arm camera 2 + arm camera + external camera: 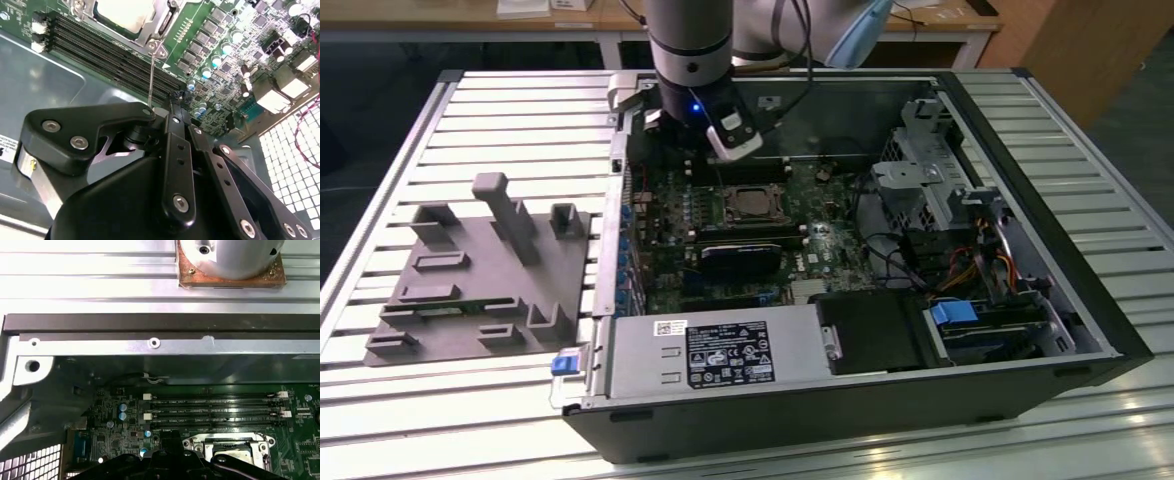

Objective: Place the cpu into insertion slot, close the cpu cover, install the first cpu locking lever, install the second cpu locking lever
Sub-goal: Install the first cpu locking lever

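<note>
**Exterior view:** you are holding the gripper [698, 150] above the motherboard [707, 250], near the cpu [750, 203], which is lying flat.

**Second wrist view:** the cpu cover [150, 30] is apparently lying closed. A thin locking lever [151, 75] is running lengthwise from its corner toward the gripper, which is fully closed. Expect the lever to be stiff, springy and slippery; grasp its free end.

**First wrist view:** the insertion slot [232, 450] is sitting beside the memory slots [215, 410].

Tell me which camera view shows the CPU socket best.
The exterior view: the whole socket lies in plain sight on the board. In both wrist views the socket is seen closer, but the picture's edge cuts part of it off.
</note>
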